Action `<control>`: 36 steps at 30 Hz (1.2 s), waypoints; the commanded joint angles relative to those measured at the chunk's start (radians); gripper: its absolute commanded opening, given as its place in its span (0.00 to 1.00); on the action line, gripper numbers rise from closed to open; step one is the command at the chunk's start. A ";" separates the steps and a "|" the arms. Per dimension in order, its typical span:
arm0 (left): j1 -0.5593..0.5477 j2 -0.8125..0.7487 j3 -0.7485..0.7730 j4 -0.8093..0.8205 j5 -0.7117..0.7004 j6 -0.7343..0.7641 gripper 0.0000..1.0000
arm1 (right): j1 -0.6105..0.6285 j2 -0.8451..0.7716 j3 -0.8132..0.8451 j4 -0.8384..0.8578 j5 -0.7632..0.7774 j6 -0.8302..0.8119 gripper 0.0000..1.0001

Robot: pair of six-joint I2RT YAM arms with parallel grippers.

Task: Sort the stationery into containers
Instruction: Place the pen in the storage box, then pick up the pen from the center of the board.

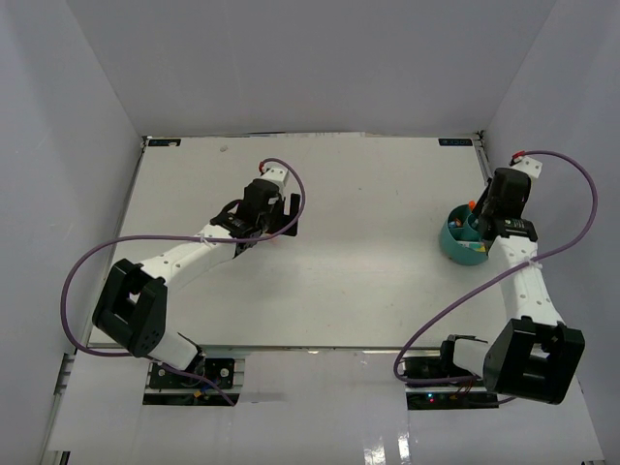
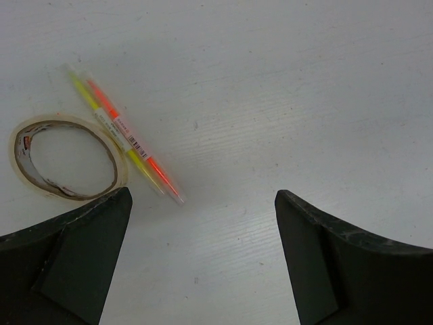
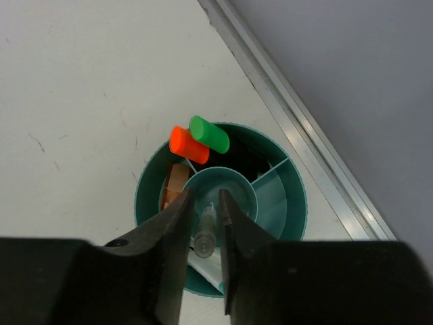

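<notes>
Your desk is a plain white surface with a metal rail along its right edge. At the right, near that rail, the teal cup stands upright on it. Toward the left-centre, a beige loop lies flat, and just beside it a yellow pen and an orange pen lie side by side, touching.

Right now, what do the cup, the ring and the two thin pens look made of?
Cup: teal moulded plastic, smooth, faint sheen on the rim.
Ring: beige, thin-walled, slightly out of round; rubber or tape, can't tell.
Pens: clear plastic barrels, yellow and orange showing through, paper-like label.
</notes>
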 commanded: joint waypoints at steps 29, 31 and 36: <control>0.014 0.204 0.190 -0.288 -0.118 -0.493 0.78 | 0.071 -0.342 -0.033 -0.018 -0.559 0.098 0.93; 0.015 0.224 0.196 -0.300 -0.127 -0.524 0.75 | 0.091 -0.354 -0.049 -0.019 -0.553 0.095 0.94; 0.020 0.273 0.188 -0.311 -0.112 -0.571 0.71 | 0.125 -0.374 -0.102 -0.006 -0.542 0.086 0.93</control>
